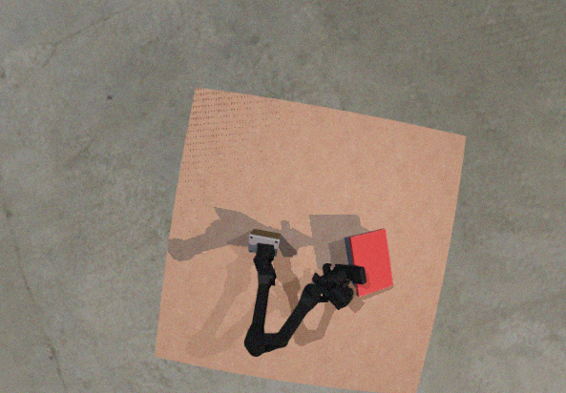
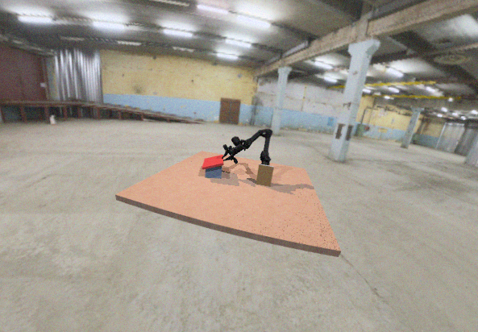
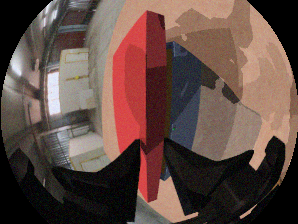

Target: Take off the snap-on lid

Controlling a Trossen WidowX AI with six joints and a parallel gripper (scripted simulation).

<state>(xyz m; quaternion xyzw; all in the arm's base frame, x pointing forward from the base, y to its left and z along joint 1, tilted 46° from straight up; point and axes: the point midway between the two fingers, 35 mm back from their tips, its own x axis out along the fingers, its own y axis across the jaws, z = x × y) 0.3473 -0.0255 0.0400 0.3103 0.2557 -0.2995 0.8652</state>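
The red lid [image 1: 374,255] [image 2: 214,162] [image 3: 156,45] is tilted on the blue storage box [image 1: 348,249] [image 2: 214,172] [image 3: 185,95]. Its edge on the gripper's side is raised and its far side is lower. In the wrist view a narrow gap shows between the lid's rim and the box. My gripper [image 1: 363,278] [image 2: 223,157] [image 3: 151,142] is shut on the lid's near edge, one finger over its top and one beneath. The box stands on the table. The contact between the lid's far side and the box is hidden.
The arm's base block [image 1: 264,241] [image 2: 264,176] stands on the tan table [image 1: 322,162] [image 2: 231,205], to the left of the box in the top view. The table's right edge lies beyond the box. Shadows of the arm and lid fall across the table.
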